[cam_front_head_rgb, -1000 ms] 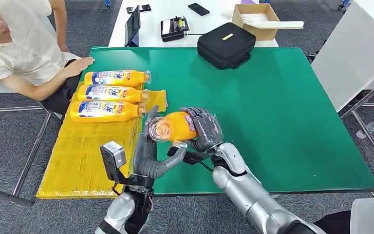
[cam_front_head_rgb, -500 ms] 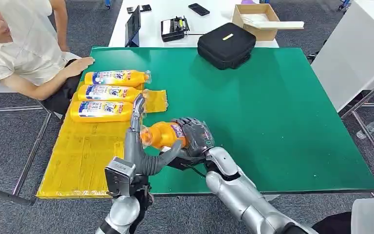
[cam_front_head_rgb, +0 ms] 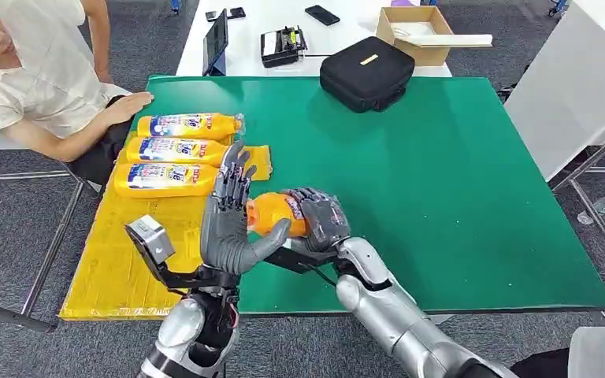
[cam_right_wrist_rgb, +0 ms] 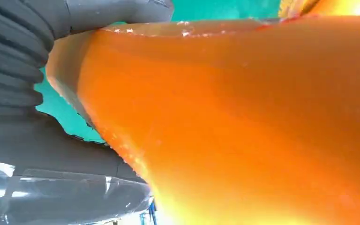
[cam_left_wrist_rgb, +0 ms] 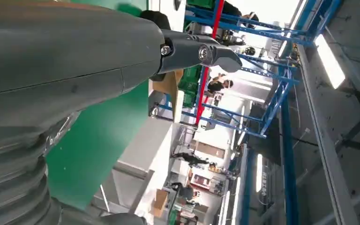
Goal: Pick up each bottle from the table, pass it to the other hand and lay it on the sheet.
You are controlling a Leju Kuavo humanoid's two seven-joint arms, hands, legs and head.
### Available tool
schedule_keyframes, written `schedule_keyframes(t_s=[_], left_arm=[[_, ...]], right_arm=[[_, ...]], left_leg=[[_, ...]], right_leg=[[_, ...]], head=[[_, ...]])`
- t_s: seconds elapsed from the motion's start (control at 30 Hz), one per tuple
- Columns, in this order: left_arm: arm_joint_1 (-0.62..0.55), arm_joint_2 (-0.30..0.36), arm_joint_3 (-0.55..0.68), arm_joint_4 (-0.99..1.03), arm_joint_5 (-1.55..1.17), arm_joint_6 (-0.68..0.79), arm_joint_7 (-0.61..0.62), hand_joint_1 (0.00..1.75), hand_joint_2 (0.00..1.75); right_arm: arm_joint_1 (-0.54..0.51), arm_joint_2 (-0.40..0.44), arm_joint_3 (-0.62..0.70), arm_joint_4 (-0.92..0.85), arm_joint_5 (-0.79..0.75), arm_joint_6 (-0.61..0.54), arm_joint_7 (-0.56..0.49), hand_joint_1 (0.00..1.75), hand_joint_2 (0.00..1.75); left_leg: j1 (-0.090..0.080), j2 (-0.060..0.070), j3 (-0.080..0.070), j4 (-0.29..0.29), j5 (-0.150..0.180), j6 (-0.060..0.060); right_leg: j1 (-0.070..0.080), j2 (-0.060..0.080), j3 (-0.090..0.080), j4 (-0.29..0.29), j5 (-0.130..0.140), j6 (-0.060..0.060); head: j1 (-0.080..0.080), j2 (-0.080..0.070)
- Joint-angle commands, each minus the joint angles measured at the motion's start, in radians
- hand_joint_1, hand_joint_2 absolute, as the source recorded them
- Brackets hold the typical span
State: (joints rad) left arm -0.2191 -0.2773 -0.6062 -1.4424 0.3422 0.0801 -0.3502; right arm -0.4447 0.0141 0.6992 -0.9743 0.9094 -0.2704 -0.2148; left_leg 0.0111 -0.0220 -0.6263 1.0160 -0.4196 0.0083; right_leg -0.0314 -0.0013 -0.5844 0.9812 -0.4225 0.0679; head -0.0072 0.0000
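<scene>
My right hand [cam_front_head_rgb: 324, 219] grips an orange bottle [cam_front_head_rgb: 272, 213] by its base end and holds it sideways above the green table [cam_front_head_rgb: 441, 197], near the front edge. The right wrist view is close on the bottle [cam_right_wrist_rgb: 243, 117] against the right hand [cam_right_wrist_rgb: 23, 108]. My left hand [cam_front_head_rgb: 228, 220] stands upright at the bottle's neck end, fingers spread and pointing up, thumb reaching across the bottle's near side. It hides the cap. Three more orange bottles [cam_front_head_rgb: 175, 150] lie side by side on the yellow sheet [cam_front_head_rgb: 122, 256]. The left hand [cam_left_wrist_rgb: 61, 70] is open in its wrist view.
A person sits at the far left with a hand [cam_front_head_rgb: 128, 100] on the table corner by the sheet. A black bag [cam_front_head_rgb: 366, 72] lies at the table's far edge. Behind it, a white table carries a cardboard box [cam_front_head_rgb: 417, 31] and devices.
My right hand carried the bottle a little left and nearer. My left hand turned at the wrist and rose, so its fingers now stand spread in front of the bottle's neck.
</scene>
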Motion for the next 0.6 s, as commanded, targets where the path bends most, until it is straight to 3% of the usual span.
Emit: schedule_keyframes(t_s=[0.03, 0.1, 0.17, 0.33, 0.6], left_arm=[[-0.008, 0.004, 0.005, 0.069, 0.008, 0.006, -0.002, 0.00, 1.75], [-0.007, 0.001, 0.017, 0.046, -0.051, 0.061, -0.073, 0.00, 1.75], [0.008, 0.008, 0.062, -0.026, -0.204, 0.214, -0.187, 0.00, 1.75], [0.074, 0.010, 0.113, -0.219, -0.382, 0.383, -0.338, 0.00, 1.75], [0.097, 0.037, 0.069, -0.262, -0.503, 0.575, -0.348, 0.00, 1.75]], right_arm=[[-0.044, 0.006, 0.039, -0.077, -0.016, -0.042, -0.031, 1.75, 1.75], [-0.029, 0.000, 0.034, -0.093, 0.027, -0.066, 0.012, 1.75, 1.75], [-0.005, 0.009, 0.040, -0.120, 0.055, -0.067, 0.027, 1.75, 1.75], [0.036, -0.004, 0.025, -0.141, 0.031, -0.040, 0.020, 1.75, 1.75], [0.086, 0.000, -0.008, -0.116, 0.025, -0.036, -0.013, 1.75, 1.75]], left_leg=[[0.000, 0.004, 0.003, 0.000, -0.002, 0.000], [0.000, 0.005, 0.004, 0.001, -0.002, 0.000], [0.000, 0.005, 0.004, 0.001, -0.003, 0.000], [0.001, 0.007, 0.005, 0.001, -0.003, 0.000], [0.000, 0.002, 0.002, 0.000, -0.001, 0.000]], right_leg=[[0.001, 0.002, 0.002, 0.000, -0.001, -0.003], [0.001, 0.003, 0.003, 0.000, -0.001, -0.004], [0.001, 0.003, 0.003, 0.000, -0.001, -0.005], [0.002, 0.005, 0.003, 0.000, -0.002, -0.005], [0.001, 0.001, 0.002, -0.001, -0.001, -0.003]], head=[[0.000, 0.000], [0.000, 0.000], [0.000, 0.000], [0.000, 0.000], [0.000, 0.000]])
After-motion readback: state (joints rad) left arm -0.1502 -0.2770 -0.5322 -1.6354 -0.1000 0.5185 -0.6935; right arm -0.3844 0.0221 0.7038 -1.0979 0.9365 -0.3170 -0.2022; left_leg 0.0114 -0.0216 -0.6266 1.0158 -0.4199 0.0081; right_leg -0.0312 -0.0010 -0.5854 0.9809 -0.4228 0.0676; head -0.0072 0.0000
